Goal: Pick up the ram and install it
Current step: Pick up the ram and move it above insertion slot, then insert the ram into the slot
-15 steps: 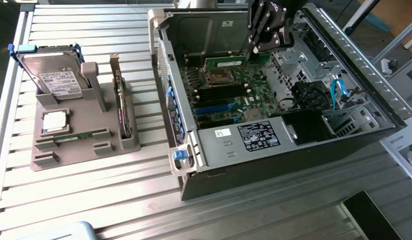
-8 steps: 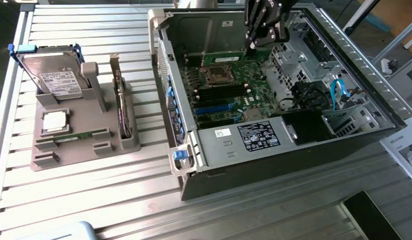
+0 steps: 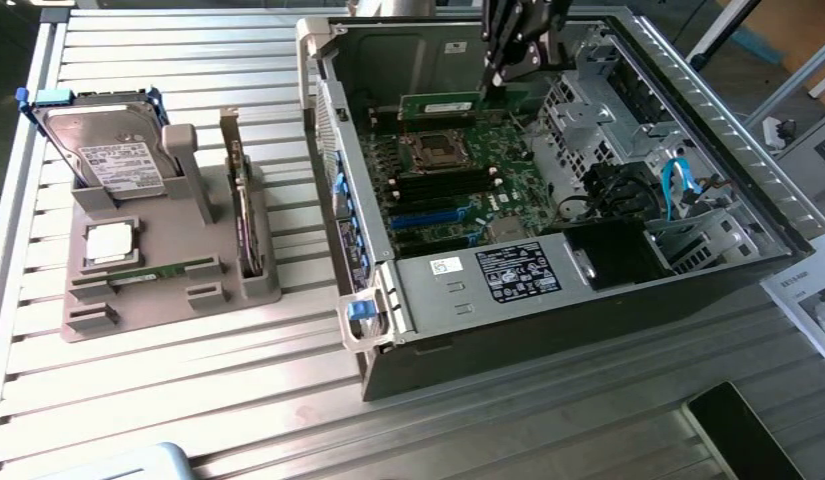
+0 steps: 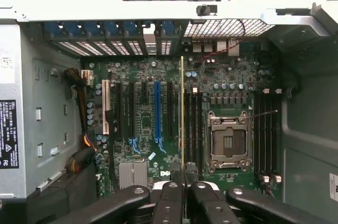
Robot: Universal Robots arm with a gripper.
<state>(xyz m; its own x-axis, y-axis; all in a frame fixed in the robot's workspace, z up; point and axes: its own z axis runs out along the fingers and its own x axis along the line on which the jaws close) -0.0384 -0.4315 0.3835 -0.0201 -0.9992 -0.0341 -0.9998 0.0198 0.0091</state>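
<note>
Black fingers [image 4: 170, 197] of the gripper [image 4: 184, 179] pinch one end of the thin, long green ram stick [image 4: 182, 113], which sits edge-on between them. It is held over the green motherboard [image 4: 142, 118], inside the open grey metal computer case [image 3: 426, 290], in the upper middle of the exterior view.

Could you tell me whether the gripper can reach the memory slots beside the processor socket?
Probably yes: the gripper, shut on the ram, hangs above the open case, and nothing visibly covers those slots.
</note>
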